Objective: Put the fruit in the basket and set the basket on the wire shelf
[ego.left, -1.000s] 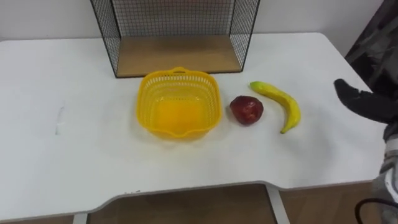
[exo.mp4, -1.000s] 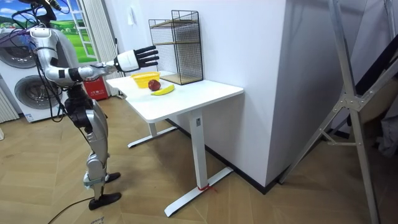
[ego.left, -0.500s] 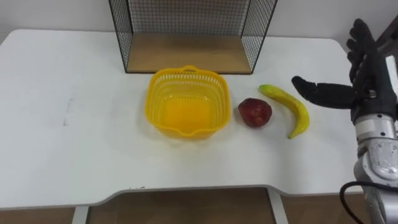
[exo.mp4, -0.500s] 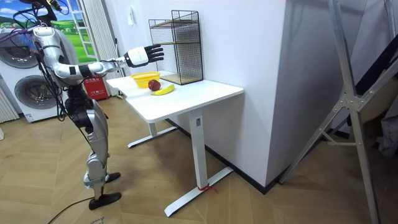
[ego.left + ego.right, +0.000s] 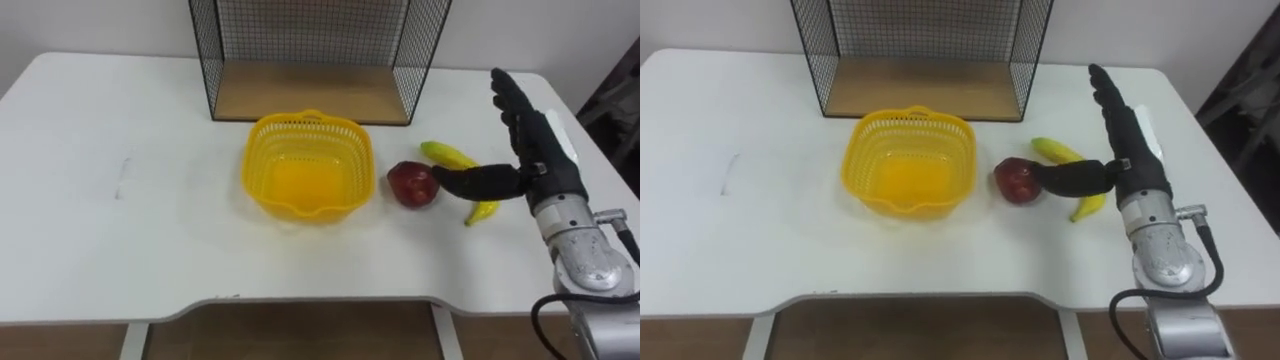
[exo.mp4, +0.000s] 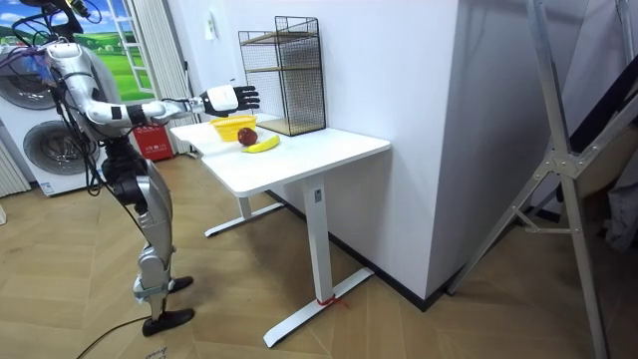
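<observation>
The banana lies right of centre on the white table. Its middle is hidden behind the thumb of the right hand — only the stem end and the tip show, and I cannot tell whether the thumb touches the peel. The hand is open, its dark fingers straight and pointing up the frame. Just left of the banana sits a round, dull red apple. At centre stands the yellow basket, perforated plastic, squarish. Behind it is the black wire shelf with a wooden floor — its upper part cut off by the top edge
</observation>
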